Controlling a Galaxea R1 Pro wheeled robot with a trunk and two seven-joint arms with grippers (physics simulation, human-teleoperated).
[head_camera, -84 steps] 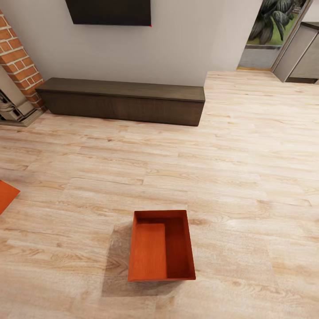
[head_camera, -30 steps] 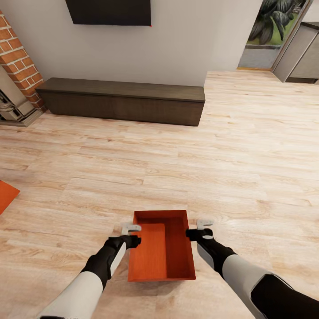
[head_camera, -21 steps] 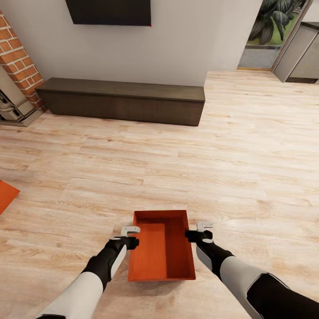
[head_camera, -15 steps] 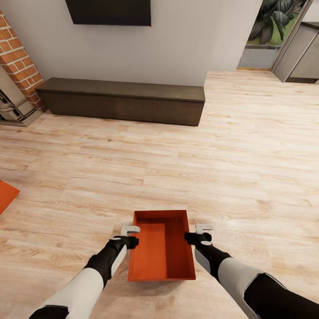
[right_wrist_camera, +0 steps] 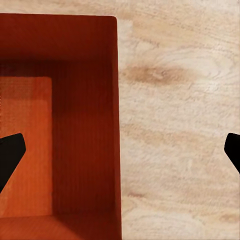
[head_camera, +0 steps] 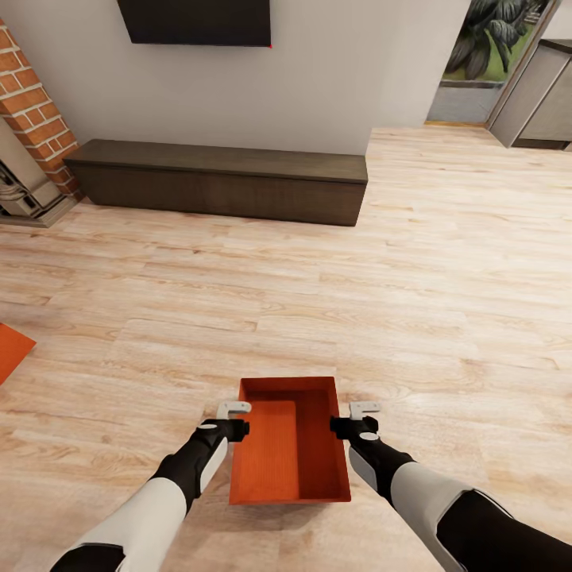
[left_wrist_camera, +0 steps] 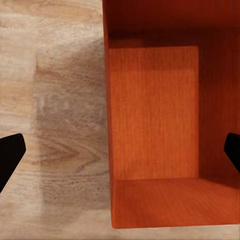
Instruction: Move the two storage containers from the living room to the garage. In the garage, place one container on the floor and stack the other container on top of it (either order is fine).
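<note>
One orange-red storage container [head_camera: 290,441] sits on the living room's wood-plank floor just in front of me. My left gripper [head_camera: 234,419] is open with the container's left wall [left_wrist_camera: 108,115] between its fingers. My right gripper [head_camera: 355,418] is open and straddles the right wall [right_wrist_camera: 118,125]. In both wrist views the dark fingertips [left_wrist_camera: 10,155] [right_wrist_camera: 10,152] stand far apart, clear of the walls. A corner of the second container [head_camera: 11,350] shows at the far left edge. The garage and its concrete floor are out of view.
A long dark low cabinet [head_camera: 214,181] runs along the white wall ahead, under a dark screen [head_camera: 195,20]. The brick fireplace [head_camera: 28,103] stands at the left. Open wood floor [head_camera: 445,270] leads right towards a doorway with plants [head_camera: 485,48] and a grey cabinet [head_camera: 540,95].
Both arms have come into view and reached down to the container's sides. Over the last second the right gripper held still astride the right wall; the container has not moved.
</note>
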